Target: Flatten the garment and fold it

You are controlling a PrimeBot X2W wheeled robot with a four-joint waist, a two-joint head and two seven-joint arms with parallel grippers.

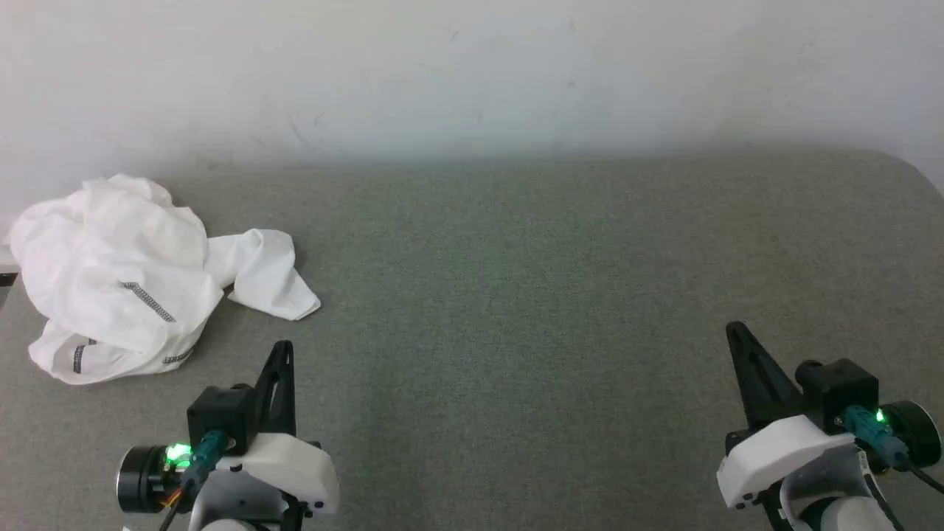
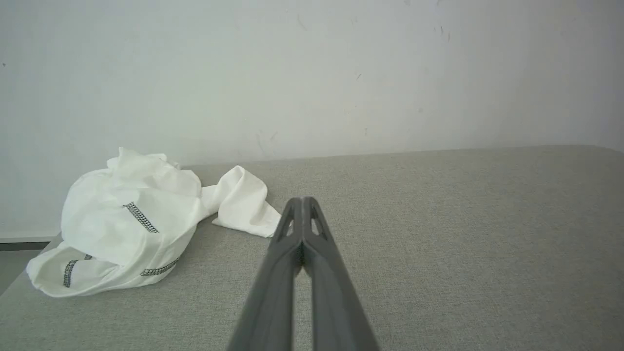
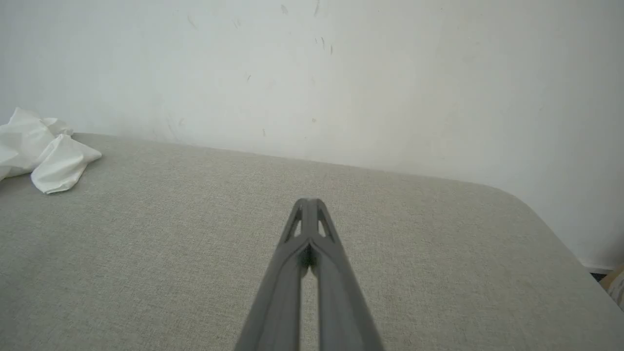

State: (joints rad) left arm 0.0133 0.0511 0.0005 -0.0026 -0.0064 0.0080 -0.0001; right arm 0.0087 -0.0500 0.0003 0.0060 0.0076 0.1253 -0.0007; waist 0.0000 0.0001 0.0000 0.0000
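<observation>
White thin fabric, the garment (image 1: 125,287) lay crumpled in a heap at the far left of the grey upholstered surface (image 1: 516,295), close to the wall (image 1: 472,74). It lay near the left gripper (image 1: 284,348), toward ten o'clock. From the right gripper (image 1: 735,332) it lay toward nine o'clock, well apart, so the left arm was judged the nearer. A loose end, possibly a sleeve, trailed from the heap toward three o'clock. Both pairs of jaws were pressed together, holding nothing. The left wrist view showed dark zigzag stitching on the heap. The right wrist view caught the trailing end at its ten o'clock edge, with no stitching in frame.
</observation>
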